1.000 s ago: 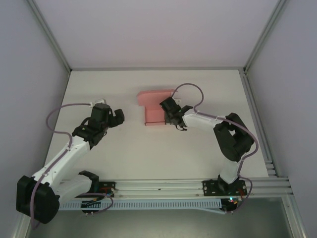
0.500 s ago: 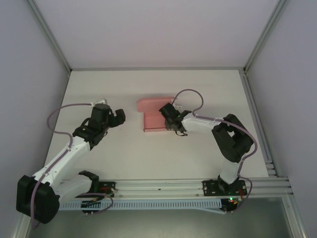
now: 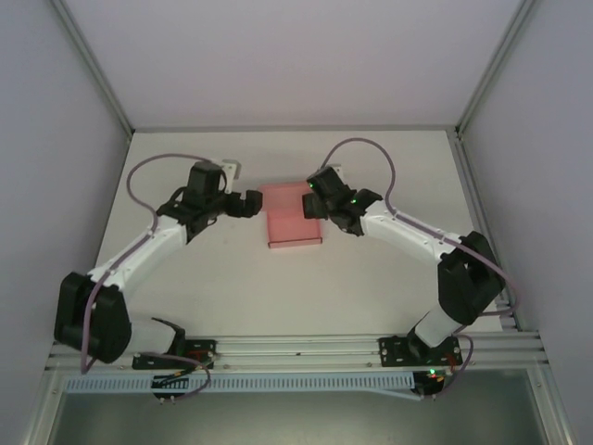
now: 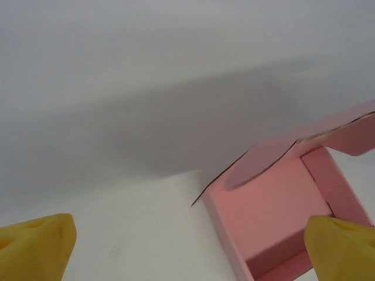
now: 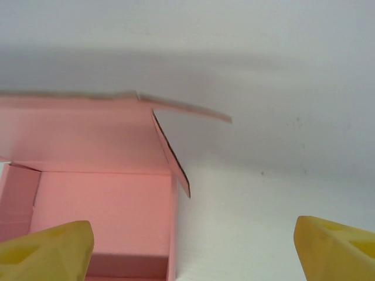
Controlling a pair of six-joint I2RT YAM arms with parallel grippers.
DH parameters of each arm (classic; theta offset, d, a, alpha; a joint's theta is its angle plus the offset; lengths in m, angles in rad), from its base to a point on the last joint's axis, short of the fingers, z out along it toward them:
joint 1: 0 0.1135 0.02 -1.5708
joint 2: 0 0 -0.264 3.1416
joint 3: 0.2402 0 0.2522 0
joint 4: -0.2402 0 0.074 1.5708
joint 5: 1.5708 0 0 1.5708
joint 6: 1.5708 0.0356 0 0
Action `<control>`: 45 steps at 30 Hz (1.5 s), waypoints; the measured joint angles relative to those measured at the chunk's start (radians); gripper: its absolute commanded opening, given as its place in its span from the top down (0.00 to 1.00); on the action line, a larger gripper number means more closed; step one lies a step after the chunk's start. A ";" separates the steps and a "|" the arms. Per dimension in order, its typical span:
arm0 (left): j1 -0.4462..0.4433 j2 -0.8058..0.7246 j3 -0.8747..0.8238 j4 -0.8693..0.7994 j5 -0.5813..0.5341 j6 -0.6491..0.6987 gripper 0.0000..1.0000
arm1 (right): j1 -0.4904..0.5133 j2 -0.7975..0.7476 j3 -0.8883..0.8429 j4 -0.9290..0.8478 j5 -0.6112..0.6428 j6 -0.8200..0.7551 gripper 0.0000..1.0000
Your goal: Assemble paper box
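The paper box (image 3: 295,225) is a pink card tray lying at the table's middle, side walls up, with its lid flap (image 3: 283,192) raised along the far side. My left gripper (image 3: 253,204) is at its far left corner, open. In the left wrist view the paper box (image 4: 275,213) lies just inside the right fingertip (image 4: 343,243) of the left gripper (image 4: 190,252). My right gripper (image 3: 314,204) hangs over the far right corner, open. In the right wrist view the paper box (image 5: 105,205) has its right wall between the fingers of the right gripper (image 5: 190,252), untouched.
The white table (image 3: 371,287) is enclosed by grey walls and aluminium posts. A rail (image 3: 306,348) runs along the near edge between the arm bases. Bare tabletop lies in front of the box and on both sides.
My right gripper has opened and let go of the box, moving toward its far right corner. My left arm has swung in to the box's far left corner. The box shifted slightly.
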 measured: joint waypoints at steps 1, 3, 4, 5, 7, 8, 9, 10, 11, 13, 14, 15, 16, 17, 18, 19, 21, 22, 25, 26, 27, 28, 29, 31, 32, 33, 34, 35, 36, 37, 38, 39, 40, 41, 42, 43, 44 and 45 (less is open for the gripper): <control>0.000 0.039 0.039 -0.006 0.026 0.042 0.00 | -0.027 0.006 0.018 -0.001 -0.037 -0.042 0.14; 0.000 0.110 0.111 -0.035 0.066 0.115 0.00 | -0.074 0.030 0.066 -0.011 -0.103 -0.115 0.16; 0.000 0.151 0.151 -0.050 0.084 0.153 0.00 | -0.094 0.051 0.100 -0.017 -0.134 -0.158 0.20; 0.000 0.185 0.184 -0.064 0.098 0.183 0.00 | -0.110 0.069 0.128 -0.021 -0.151 -0.189 0.20; 0.000 0.259 0.253 -0.107 0.126 0.251 0.00 | -0.130 0.113 0.185 -0.037 -0.177 -0.263 0.24; 0.000 0.288 0.279 -0.123 0.134 0.278 0.00 | -0.133 0.132 0.204 -0.043 -0.188 -0.294 0.25; 0.000 0.317 0.304 -0.143 0.141 0.304 0.01 | -0.133 0.148 0.219 -0.053 -0.201 -0.325 0.26; 0.000 0.346 0.326 -0.162 0.146 0.328 0.03 | -0.133 0.164 0.230 -0.065 -0.217 -0.357 0.28; 0.000 0.369 0.342 -0.179 0.150 0.347 0.05 | -0.133 0.179 0.239 -0.078 -0.233 -0.380 0.30; 0.000 0.408 0.370 -0.213 0.154 0.377 0.11 | -0.133 0.204 0.254 -0.105 -0.263 -0.419 0.35; 0.001 0.422 0.378 -0.225 0.156 0.388 0.13 | -0.133 0.216 0.261 -0.117 -0.274 -0.433 0.40; 0.001 0.430 0.383 -0.233 0.158 0.396 0.16 | -0.133 0.225 0.265 -0.123 -0.284 -0.444 0.43; 0.001 0.436 0.386 -0.244 0.159 0.401 0.18 | -0.133 0.233 0.268 -0.130 -0.291 -0.458 0.46; 0.001 0.436 0.387 -0.252 0.159 0.407 0.20 | -0.133 0.238 0.269 -0.134 -0.294 -0.463 0.51; 0.001 0.436 0.387 -0.260 0.159 0.410 0.21 | -0.133 0.241 0.269 -0.136 -0.295 -0.470 0.55; 0.001 0.436 0.388 -0.266 0.159 0.414 0.21 | -0.133 0.242 0.269 -0.137 -0.298 -0.474 0.58; 0.001 0.436 0.388 -0.273 0.159 0.414 0.23 | -0.133 0.242 0.269 -0.137 -0.301 -0.478 0.63; 0.001 0.436 0.388 -0.275 0.159 0.414 0.23 | -0.133 0.242 0.269 -0.136 -0.303 -0.478 0.65; 0.001 0.427 0.388 -0.279 0.158 0.414 0.24 | -0.133 0.242 0.269 -0.135 -0.310 -0.481 0.68; 0.001 0.421 0.387 -0.280 0.154 0.414 0.25 | -0.133 0.242 0.269 -0.135 -0.312 -0.481 0.69; 0.001 0.412 0.386 -0.282 0.147 0.414 0.25 | -0.133 0.242 0.269 -0.135 -0.313 -0.483 0.70; 0.001 0.403 0.385 -0.283 0.140 0.414 0.24 | -0.133 0.242 0.269 -0.135 -0.313 -0.482 0.72; 0.001 0.395 0.383 -0.283 0.134 0.414 0.24 | -0.133 0.242 0.269 -0.135 -0.314 -0.481 0.75; 0.001 0.373 0.373 -0.283 0.121 0.414 0.24 | -0.133 0.242 0.269 -0.133 -0.316 -0.477 0.81; 0.001 0.363 0.369 -0.283 0.117 0.414 0.24 | -0.133 0.242 0.269 -0.132 -0.319 -0.473 0.84; 0.001 0.356 0.365 -0.283 0.113 0.414 0.24 | -0.133 0.242 0.268 -0.129 -0.321 -0.467 0.87; 0.001 0.350 0.362 -0.283 0.112 0.413 0.27 | -0.133 0.242 0.267 -0.123 -0.324 -0.462 0.89; 0.001 0.345 0.359 -0.283 0.109 0.413 0.29 | -0.133 0.240 0.262 -0.114 -0.329 -0.458 0.90; 0.001 0.342 0.356 -0.282 0.108 0.411 0.34 | -0.133 0.238 0.256 -0.107 -0.335 -0.454 0.91; 0.001 0.339 0.351 -0.282 0.105 0.409 0.36 | -0.133 0.234 0.250 -0.101 -0.339 -0.453 0.92; 0.001 0.337 0.345 -0.282 0.105 0.408 0.39 | -0.133 0.229 0.242 -0.096 -0.343 -0.448 0.93; 0.001 0.337 0.340 -0.282 0.106 0.406 0.41 | -0.133 0.225 0.234 -0.092 -0.346 -0.445 0.93; 0.001 0.337 0.335 -0.282 0.106 0.405 0.42 | -0.133 0.220 0.226 -0.088 -0.350 -0.442 0.93; 0.001 0.337 0.330 -0.283 0.107 0.403 0.44 | -0.133 0.215 0.218 -0.086 -0.354 -0.438 0.93; 0.001 0.337 0.327 -0.283 0.111 0.402 0.49 | -0.133 0.211 0.211 -0.082 -0.357 -0.437 0.93; 0.001 0.337 0.327 -0.282 0.115 0.406 0.55 | -0.133 0.208 0.204 -0.080 -0.362 -0.437 0.93; 0.001 0.337 0.327 -0.282 0.120 0.404 0.63 | -0.133 0.204 0.199 -0.079 -0.364 -0.437 0.93; 0.001 0.337 0.327 -0.281 0.124 0.405 0.69 | -0.133 0.202 0.197 -0.077 -0.365 -0.436 0.93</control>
